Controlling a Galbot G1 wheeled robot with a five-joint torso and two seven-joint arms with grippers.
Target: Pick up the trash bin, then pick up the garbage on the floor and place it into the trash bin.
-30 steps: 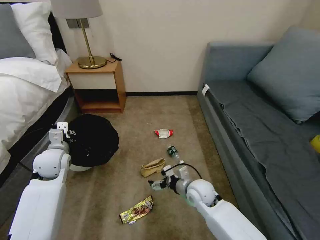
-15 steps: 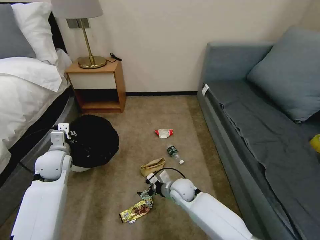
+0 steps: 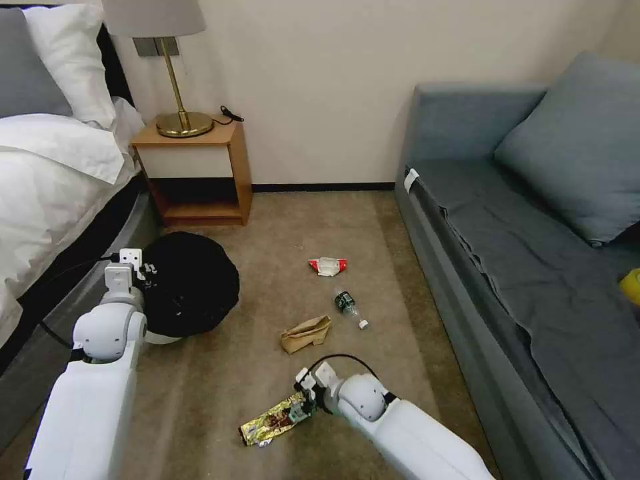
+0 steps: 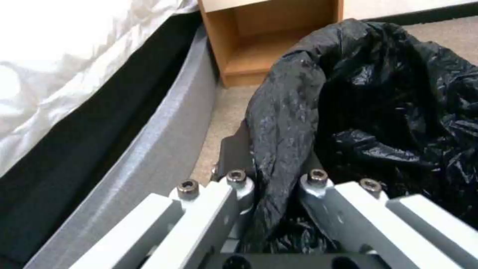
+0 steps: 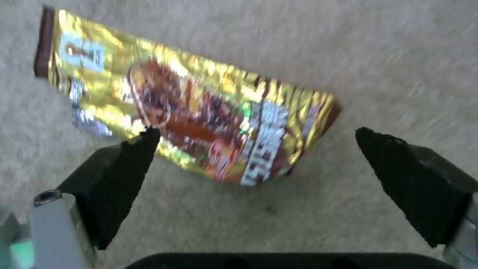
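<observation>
The trash bin (image 3: 190, 283), white with a black bag over its rim, sits at the left by the bed. My left gripper (image 3: 142, 270) is shut on its left rim; in the left wrist view the gripper (image 4: 279, 179) pinches the bagged rim of the bin (image 4: 388, 112). Garbage lies on the carpet: a gold wrapper (image 3: 273, 419), a brown paper bag (image 3: 305, 333), a small bottle (image 3: 348, 307) and a red-and-white packet (image 3: 327, 266). My right gripper (image 3: 301, 404) hovers open at the wrapper's right end. In the right wrist view the gripper (image 5: 256, 134) straddles the wrapper (image 5: 189, 108) without touching it.
A bed (image 3: 47, 193) runs along the left, with a wooden nightstand (image 3: 197, 170) and brass lamp (image 3: 175, 100) behind the bin. A grey sofa (image 3: 527, 253) lines the right side, with a yellow object (image 3: 631, 285) on it. Bare carpet lies between.
My right arm has swung from beside the paper bag toward the near left and now hangs over the gold wrapper's end. The left gripper and the bin have barely shifted.
</observation>
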